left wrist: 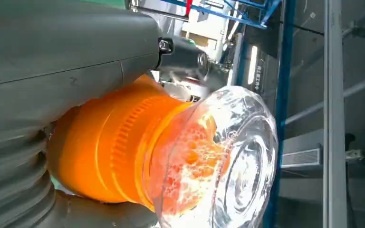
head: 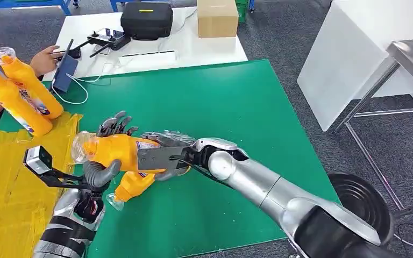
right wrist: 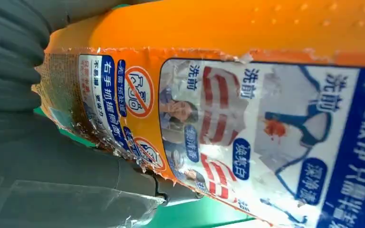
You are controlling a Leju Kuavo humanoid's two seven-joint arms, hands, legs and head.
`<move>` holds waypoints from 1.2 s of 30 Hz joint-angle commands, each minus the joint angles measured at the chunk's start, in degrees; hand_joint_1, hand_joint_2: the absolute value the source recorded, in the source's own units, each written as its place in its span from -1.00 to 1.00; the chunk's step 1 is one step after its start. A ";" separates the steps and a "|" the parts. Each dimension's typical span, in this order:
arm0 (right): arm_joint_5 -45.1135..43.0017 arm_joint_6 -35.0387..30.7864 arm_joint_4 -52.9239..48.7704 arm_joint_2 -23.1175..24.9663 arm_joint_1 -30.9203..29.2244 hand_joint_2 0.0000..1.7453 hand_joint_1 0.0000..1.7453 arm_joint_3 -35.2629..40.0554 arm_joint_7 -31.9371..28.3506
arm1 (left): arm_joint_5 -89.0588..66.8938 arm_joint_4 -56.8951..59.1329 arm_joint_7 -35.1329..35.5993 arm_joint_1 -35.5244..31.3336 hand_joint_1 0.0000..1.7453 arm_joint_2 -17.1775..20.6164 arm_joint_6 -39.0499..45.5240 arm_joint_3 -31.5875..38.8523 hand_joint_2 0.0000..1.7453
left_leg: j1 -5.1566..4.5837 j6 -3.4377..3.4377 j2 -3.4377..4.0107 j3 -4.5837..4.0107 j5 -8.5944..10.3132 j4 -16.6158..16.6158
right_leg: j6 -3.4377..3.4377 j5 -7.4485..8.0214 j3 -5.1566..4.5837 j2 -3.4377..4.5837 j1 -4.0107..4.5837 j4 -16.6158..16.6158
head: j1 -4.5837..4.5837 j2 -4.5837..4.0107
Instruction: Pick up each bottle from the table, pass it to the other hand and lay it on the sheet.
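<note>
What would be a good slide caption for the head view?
Both hands, left hand and right hand, grip an orange bottle above the green mat, beside the yellow sheet.

- The green mat (head: 236,107) lies bare across centre and right of the frame.
- Two orange bottles (head: 24,88) crowd the upper left, on the yellow sheet (head: 11,188).
- A second orange bottle (head: 132,185) lies at lower centre, beneath the robot hands.

Robot test lab, green mat (head: 236,107), steel-legged bench (head: 408,59), controller (head: 107,38), equipment case (head: 146,19)
</note>
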 commanded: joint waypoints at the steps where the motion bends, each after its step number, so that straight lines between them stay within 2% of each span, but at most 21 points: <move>1: 0.38 0.49 3.32 0.08 -3.14 1.00 1.00 3.93 0.13 | 0.65 2.29 0.49 -2.66 1.00 -0.27 -0.99 -2.06 1.00 | 0.13 -0.11 -0.27 0.17 -0.10 0.08 | -0.04 -0.11 0.23 0.01 0.09 0.04 | 0.02 0.00; 15: 0.44 1.01 5.10 0.19 -3.43 1.00 1.00 5.18 -0.22 | 4.16 3.58 1.85 -3.32 1.00 -0.65 -1.45 -0.24 1.00 | 0.08 -0.07 -0.19 0.12 -0.05 0.03 | -0.02 -0.06 0.16 0.01 0.05 0.00 | 0.02 0.00; 16: 1.19 -0.43 5.30 -0.12 -3.55 1.00 0.78 5.07 -0.21 | 4.35 3.90 1.88 -4.03 1.00 -0.27 -0.79 1.08 1.00 | 0.09 -0.07 -0.22 0.13 -0.05 0.04 | -0.02 -0.07 0.18 0.00 0.06 0.00 | 0.02 0.00; 17: 1.16 -0.44 5.36 -0.26 -3.69 1.00 -0.42 4.94 -0.21 | 4.34 3.86 1.90 -4.19 1.00 0.01 -0.78 1.27 1.00 | 0.07 -0.06 -0.18 0.09 -0.03 0.02 | -0.02 -0.05 0.13 -0.01 0.04 -0.01 | 0.02 0.00; 18: 1.22 -0.68 5.32 -0.32 -3.69 1.00 -0.96 4.75 -0.24 | 4.38 3.84 1.90 -4.24 1.00 -0.03 -0.59 1.67 1.00 | 0.09 -0.08 -0.23 0.10 -0.04 0.04 | -0.03 -0.06 0.15 -0.03 0.06 0.01 | 0.00 0.00; 20: 2.36 -4.05 4.74 -0.92 -3.13 1.00 -1.00 2.35 0.64 | 2.27 2.72 1.09 -4.85 1.00 0.10 2.48 4.41 1.00 | 0.08 -0.06 -0.17 0.02 -0.01 0.04 | -0.02 -0.02 0.07 -0.03 0.06 -0.01 | 0.02 0.00; 26: 2.68 -4.21 4.43 -1.08 -2.89 1.00 -1.00 2.08 0.68 | 2.08 2.28 1.34 -4.73 1.00 -0.08 2.52 4.70 1.00 | 0.09 -0.08 -0.18 0.08 -0.04 0.05 | -0.03 -0.05 0.12 0.01 0.07 0.01 | 0.02 0.00; 28: 2.81 -5.12 4.40 -1.32 -2.67 1.00 -1.00 0.66 1.12 | -0.08 1.44 0.11 -4.87 1.00 -0.40 5.71 6.30 1.00 | 0.06 -0.05 -0.11 0.03 -0.01 0.02 | -0.01 -0.01 0.06 0.02 0.04 0.00 | 0.02 0.00; 29: 2.74 -5.26 4.33 -1.70 -2.81 -1.00 -1.00 -0.28 1.31 | -1.67 0.63 -0.61 -5.23 1.00 -0.25 7.50 7.77 1.00 | 0.12 -0.08 -0.21 0.11 -0.07 0.06 | -0.03 -0.08 0.17 0.01 0.09 0.01 | 0.00 0.00; 32: 3.06 -4.70 4.26 -2.34 -2.79 -1.00 -1.00 -1.93 2.04 | -6.45 -0.60 -1.05 -6.37 1.00 -0.05 10.95 11.27 1.00 | 0.13 -0.08 -0.24 0.00 -0.07 0.15 | -0.02 -0.07 0.09 -0.03 0.11 0.07 | 0.02 0.00; 36: 4.66 -4.85 3.80 -2.74 -1.24 -1.00 -1.00 -2.73 2.23 | -15.93 -4.94 -4.35 -5.81 1.00 -2.34 19.26 15.81 1.00 | 0.16 -0.09 -0.25 0.09 -0.07 0.12 | -0.03 -0.07 0.18 -0.01 0.13 0.02 | 0.02 0.00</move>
